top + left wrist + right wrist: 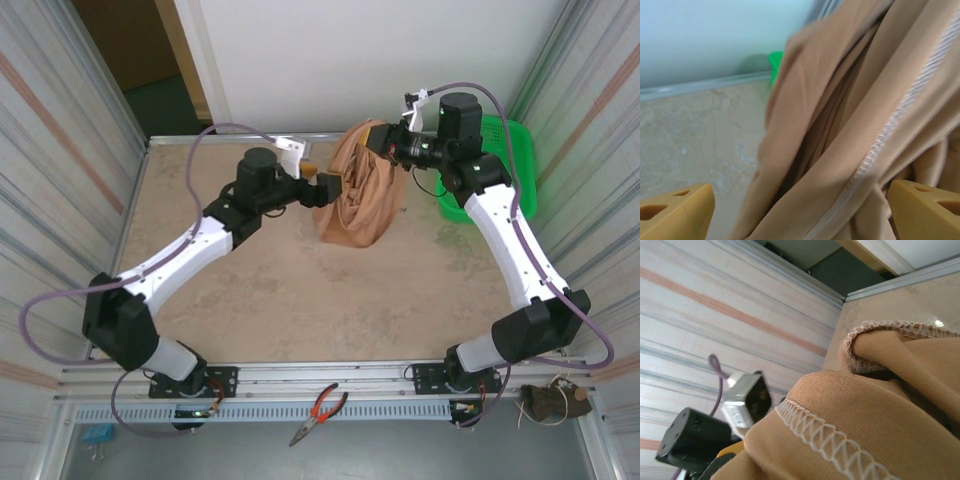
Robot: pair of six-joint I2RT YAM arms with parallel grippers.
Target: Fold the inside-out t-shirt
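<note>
The left gripper (326, 188) stands wide apart beside the left edge of the inside-out t-shirt (355, 200). In the left wrist view its 2 yellow fingers (675, 212) sit at the bottom corners with tan cloth (840, 125) hanging between them. The cloth lies close against the right-hand finger, and I cannot tell whether it touches. Nothing is pinched there.

The right gripper (388, 140) is closed on the shirt's top edge and holds it up above the far middle of the table (300, 300).

The shirt hangs from that grip as a bunched, narrow drape of long vertical folds, its lower end resting on the table. White overlock stitching (825, 435) runs exposed along a seam. A green basket (505, 170) stands at the far right corner.
</note>
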